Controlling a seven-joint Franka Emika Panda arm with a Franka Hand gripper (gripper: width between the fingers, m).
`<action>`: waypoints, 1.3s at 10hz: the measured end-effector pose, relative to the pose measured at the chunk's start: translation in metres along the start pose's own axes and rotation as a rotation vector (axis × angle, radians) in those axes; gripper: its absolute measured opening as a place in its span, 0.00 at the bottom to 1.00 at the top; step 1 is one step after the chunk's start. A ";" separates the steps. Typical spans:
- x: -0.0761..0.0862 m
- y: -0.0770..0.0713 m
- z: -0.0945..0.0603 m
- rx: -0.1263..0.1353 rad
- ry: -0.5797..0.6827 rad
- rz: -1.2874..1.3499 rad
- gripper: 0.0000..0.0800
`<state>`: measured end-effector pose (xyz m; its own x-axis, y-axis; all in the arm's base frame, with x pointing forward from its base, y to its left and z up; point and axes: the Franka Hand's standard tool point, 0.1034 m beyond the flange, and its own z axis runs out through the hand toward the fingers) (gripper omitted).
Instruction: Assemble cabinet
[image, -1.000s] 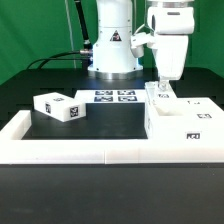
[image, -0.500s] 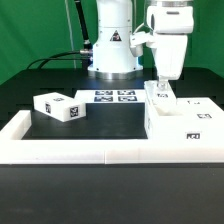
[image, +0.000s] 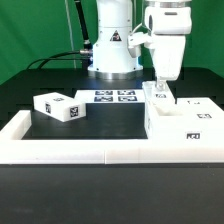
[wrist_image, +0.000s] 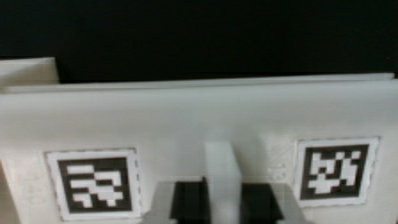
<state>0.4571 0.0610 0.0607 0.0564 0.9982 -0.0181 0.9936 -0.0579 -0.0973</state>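
Note:
My gripper (image: 160, 84) hangs over the right side of the table, shut on the narrow rib of a white cabinet panel (image: 158, 97) that lies face up by the larger white cabinet box (image: 186, 126). In the wrist view the panel (wrist_image: 196, 115) fills the picture with two black-and-white tags, and a narrow white rib runs down between the dark fingers (wrist_image: 185, 205) of the gripper (wrist_image: 219, 203). A loose white cabinet block (image: 58, 106) with tags lies on the black table at the exterior view's left, well away from the gripper.
The marker board (image: 113, 96) lies flat in front of the robot base (image: 111, 52). A low white border rail (image: 70, 150) runs along the front and up both sides. Black table shows between the loose block and the cabinet box.

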 end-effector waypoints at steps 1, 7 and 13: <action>0.000 0.000 -0.002 0.004 -0.005 0.000 0.09; 0.003 0.001 -0.005 0.008 -0.007 0.000 0.09; 0.005 0.002 -0.003 0.021 -0.009 -0.002 0.09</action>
<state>0.4595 0.0655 0.0635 0.0539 0.9982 -0.0266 0.9913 -0.0566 -0.1186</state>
